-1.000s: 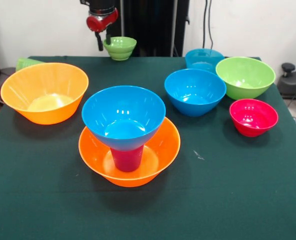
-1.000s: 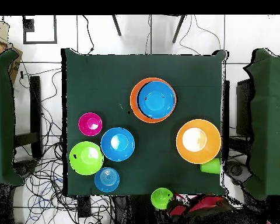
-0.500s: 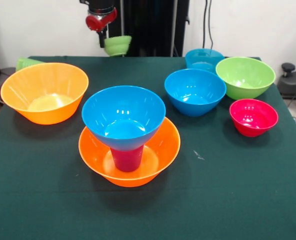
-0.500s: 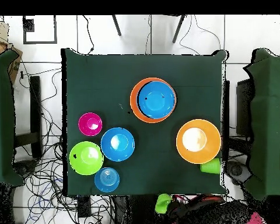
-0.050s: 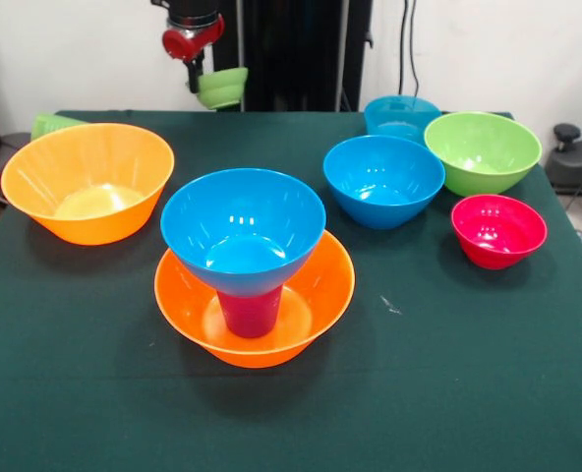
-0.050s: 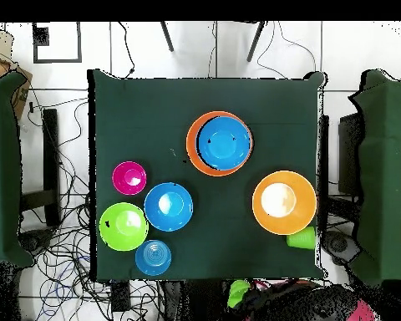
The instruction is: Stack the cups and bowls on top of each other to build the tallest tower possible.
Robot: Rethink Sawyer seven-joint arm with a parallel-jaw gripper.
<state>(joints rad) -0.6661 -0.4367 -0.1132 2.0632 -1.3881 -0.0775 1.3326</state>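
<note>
At the far left of the front view we see a light green cup (image 5: 53,124) lying behind a big orange bowl (image 5: 87,181) that stands alone on the dark green tabletop (image 5: 448,374). Above the tabletop's back edge the robot's hand (image 5: 195,81) holds a small lime green bowl (image 5: 222,88) by its rim, tilted and lifted clear of the cloth. Toward the middle stands the tower (image 5: 252,265): a second orange bowl (image 5: 311,305) on the tabletop, a purple-magenta cup (image 5: 250,310) upright inside it, and a blue bowl (image 5: 243,229) sitting on that cup. To the right we find another blue bowl (image 5: 383,180), with a smaller teal bowl (image 5: 401,117) behind it, a large lime green bowl (image 5: 483,150) just beside it, and a small red-pink bowl (image 5: 498,229) nearest the right edge.
</note>
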